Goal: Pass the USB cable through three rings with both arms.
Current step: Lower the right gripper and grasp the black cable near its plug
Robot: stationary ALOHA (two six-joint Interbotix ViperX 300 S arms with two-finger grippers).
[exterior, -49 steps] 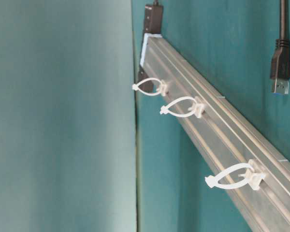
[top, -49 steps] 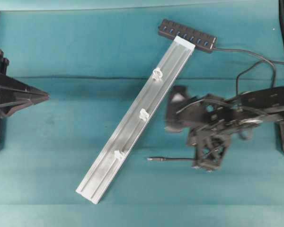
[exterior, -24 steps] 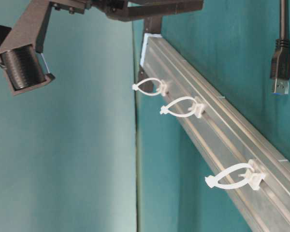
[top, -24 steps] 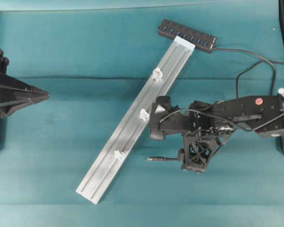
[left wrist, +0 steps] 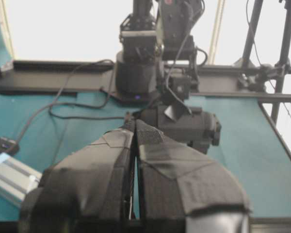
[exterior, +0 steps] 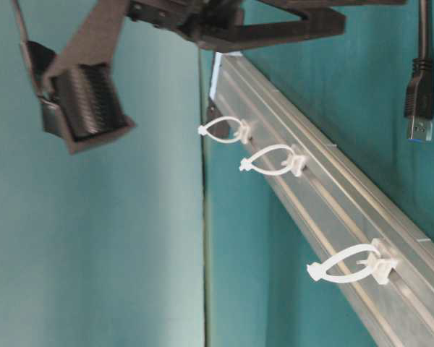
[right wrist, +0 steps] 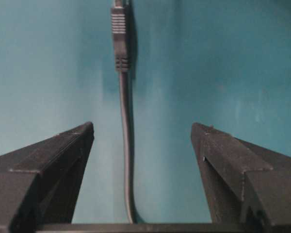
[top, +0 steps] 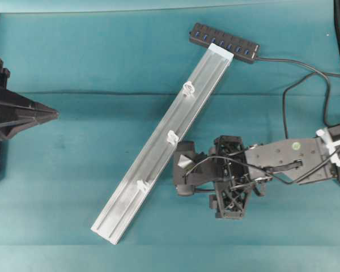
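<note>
USB cable (right wrist: 124,145): flat on teal cloth just right of the silver rail (top: 158,148), untouched between the right gripper's (right wrist: 141,141) widely spread jaws. Left gripper (left wrist: 135,141): pressed together, empty, well left of rail. Three rings (top: 171,136): spaced along rail.

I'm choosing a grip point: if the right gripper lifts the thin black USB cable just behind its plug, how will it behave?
Probably floppy: the thin black USB cable lies in slack curves on the cloth, so the tail would trail. Its short plug looks rigid and should stay pointed. The open right gripper straddles the narrow cord, which could roll between the pads.
</note>
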